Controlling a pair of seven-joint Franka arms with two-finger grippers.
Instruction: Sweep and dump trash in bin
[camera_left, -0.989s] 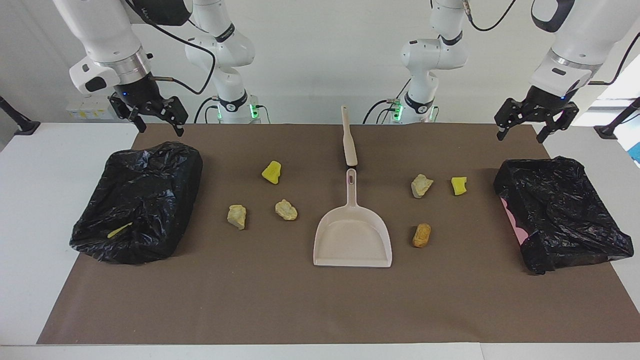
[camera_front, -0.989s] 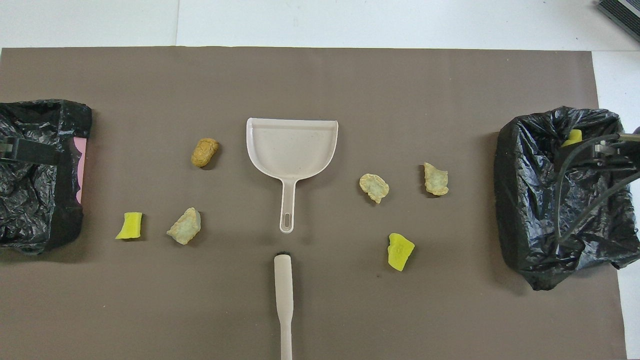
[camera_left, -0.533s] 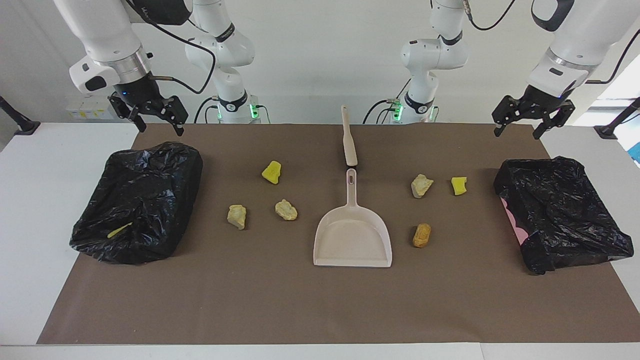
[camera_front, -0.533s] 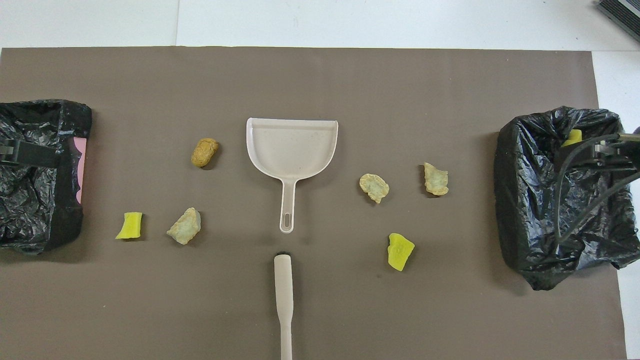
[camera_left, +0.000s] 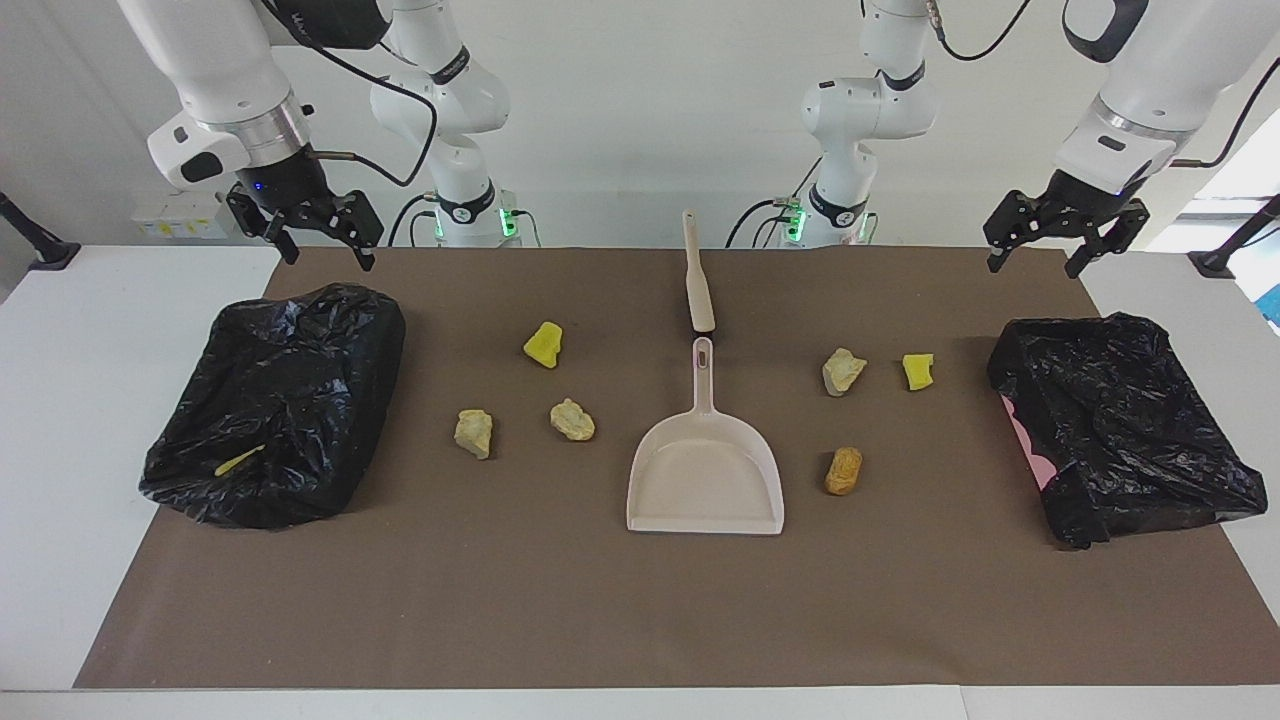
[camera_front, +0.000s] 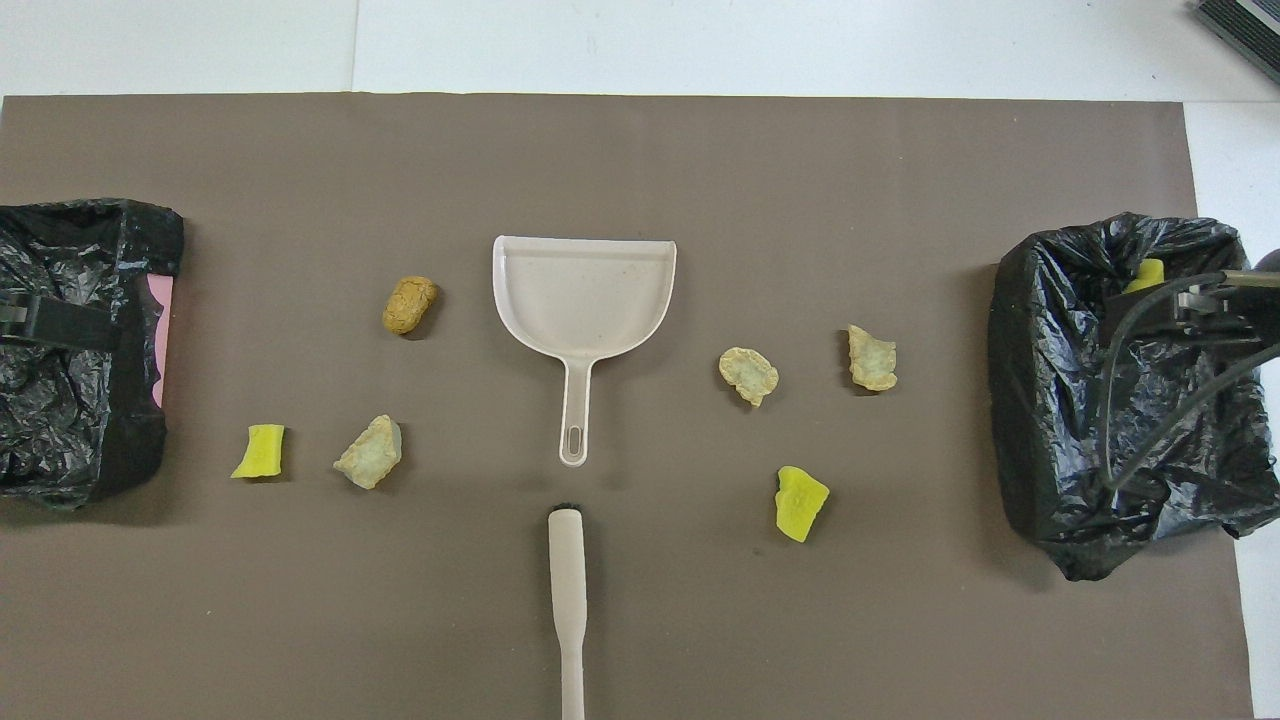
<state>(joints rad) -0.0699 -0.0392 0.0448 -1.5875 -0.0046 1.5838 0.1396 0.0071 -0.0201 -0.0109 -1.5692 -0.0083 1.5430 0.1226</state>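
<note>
Several lumps of trash lie on the brown mat around a beige dustpan (camera_left: 705, 480) (camera_front: 584, 290). Toward the right arm's end are a yellow sponge bit (camera_left: 543, 344) and two beige chunks (camera_left: 474, 432) (camera_left: 572, 420). Toward the left arm's end are a beige chunk (camera_left: 843, 371), a yellow bit (camera_left: 918, 370) and an orange-brown piece (camera_left: 843, 470). A bin lined with a black bag (camera_left: 280, 400) (camera_front: 1100, 400) sits at the right arm's end, another bin (camera_left: 1120, 425) (camera_front: 70, 400) at the left arm's. My right gripper (camera_left: 328, 257) hangs open and empty above its bin's edge. My left gripper (camera_left: 1032, 265) hangs open and empty above the other.
A beige brush handle (camera_left: 697, 275) (camera_front: 567, 590) lies in line with the dustpan's handle, nearer to the robots. A yellow scrap (camera_left: 240, 460) (camera_front: 1145, 275) lies inside the bin at the right arm's end. The brown mat (camera_left: 600, 600) covers most of the white table.
The left gripper has moved a little sideways above its bin. The right gripper has shifted slightly toward the table's middle. Nothing on the mat has moved.
</note>
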